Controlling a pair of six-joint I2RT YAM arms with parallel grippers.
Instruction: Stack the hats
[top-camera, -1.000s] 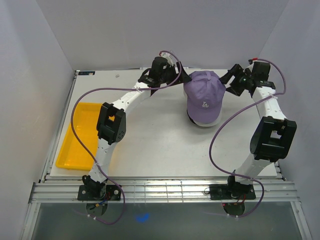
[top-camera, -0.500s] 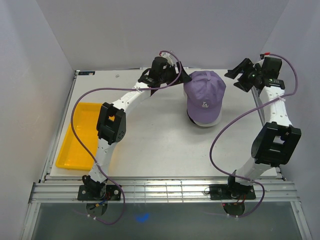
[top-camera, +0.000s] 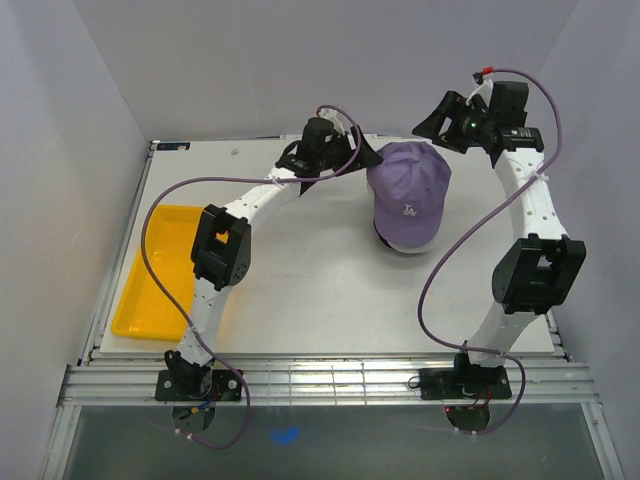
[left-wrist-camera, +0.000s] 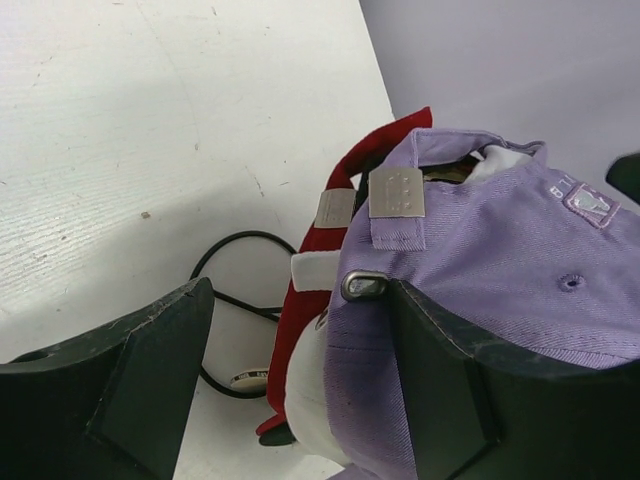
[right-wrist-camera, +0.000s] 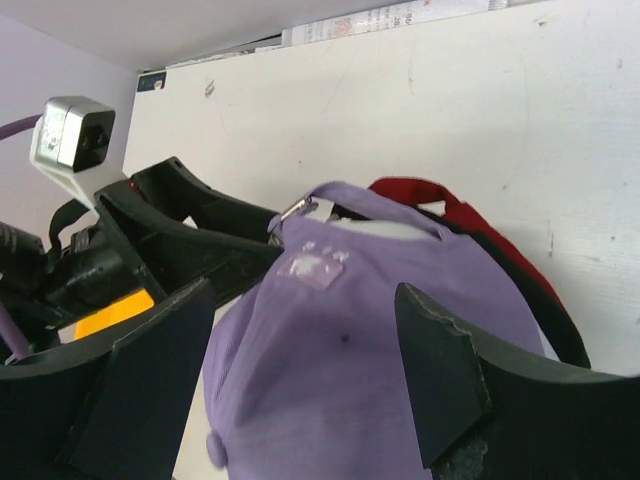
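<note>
- the flat white table (top-camera: 300, 290) carries a shallow yellow plastic tray (top-camera: 130, 290) at its left edge, well apart from the hats.
- the hats sit in one pile at the back right of the table. the lavender fabric baseball cap with a white logo (top-camera: 408, 190) is on top with its brim pointing toward the arms.
- the red fabric cap (left-wrist-camera: 330, 250) pokes out behind the pile, and a white fabric cap (left-wrist-camera: 310, 380) shows under the lavender one. a fourth cap is not clearly made out.
- the left gripper (left-wrist-camera: 298, 300) is well above the table at the back left of the pile with its jaws wide apart. the near finger is clear of the cloth, so nothing is clamped.
- the right gripper (right-wrist-camera: 305, 300) hangs above the lavender crown, its jaws also spread and empty.
- the caps look light and soft, with crowns that would dent easily. the stiffer brim or the rear strap by the small metal buckle (left-wrist-camera: 362, 285) seems the surest hold.
- a thin black wire loop (left-wrist-camera: 215, 265) lies on the table under the pile and could snag.
</note>
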